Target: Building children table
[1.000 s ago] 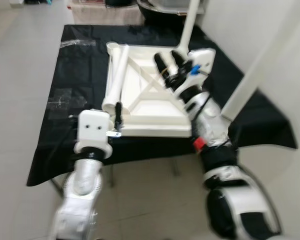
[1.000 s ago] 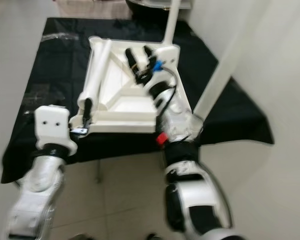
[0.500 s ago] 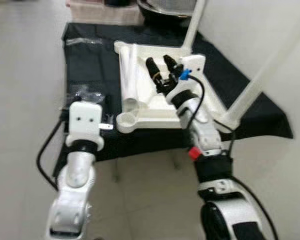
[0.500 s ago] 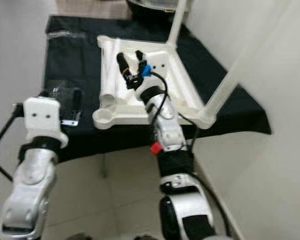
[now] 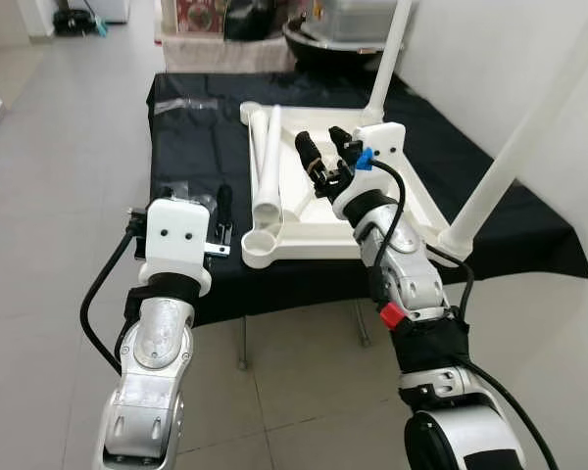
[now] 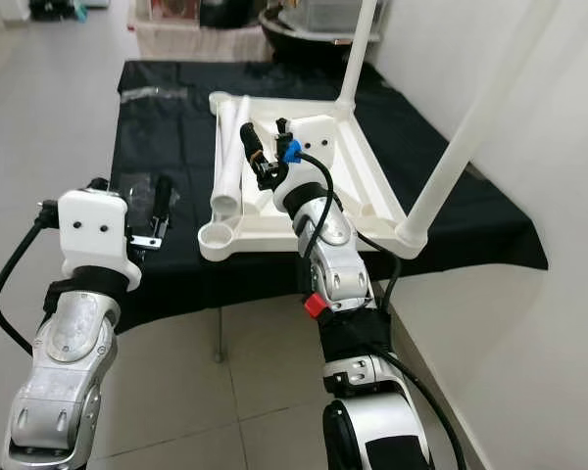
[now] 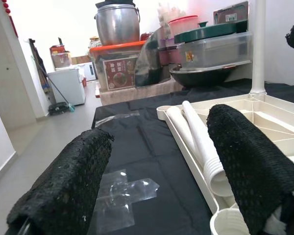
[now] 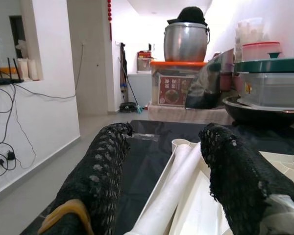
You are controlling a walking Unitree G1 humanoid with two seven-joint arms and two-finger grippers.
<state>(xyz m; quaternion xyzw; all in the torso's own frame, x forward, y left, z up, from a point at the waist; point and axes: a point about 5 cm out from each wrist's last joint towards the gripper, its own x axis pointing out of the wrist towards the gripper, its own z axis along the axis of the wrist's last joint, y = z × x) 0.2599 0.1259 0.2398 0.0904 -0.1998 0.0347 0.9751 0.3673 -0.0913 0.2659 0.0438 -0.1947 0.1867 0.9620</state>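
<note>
Looking down, I see the upturned white tabletop (image 5: 318, 196) on the black cloth (image 5: 181, 147), two legs fitted and two loose legs (image 5: 268, 166) lying inside it. Since half a second ago my left gripper (image 5: 221, 208) has drifted slightly away from the tabletop's corner, fingers spread, empty. My right gripper (image 5: 323, 162) still hovers over the tabletop, fingers parted, holding nothing.

Both arms reach forward, left tool (image 5: 222, 201) and right tool (image 5: 325, 157) apparently spread apart.

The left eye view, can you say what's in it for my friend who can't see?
An upside-down white table top lies on a black cloth, two legs standing up and loose legs lying in it. The right gripper hovers open over it; the left gripper waits, open, beside it.
</note>
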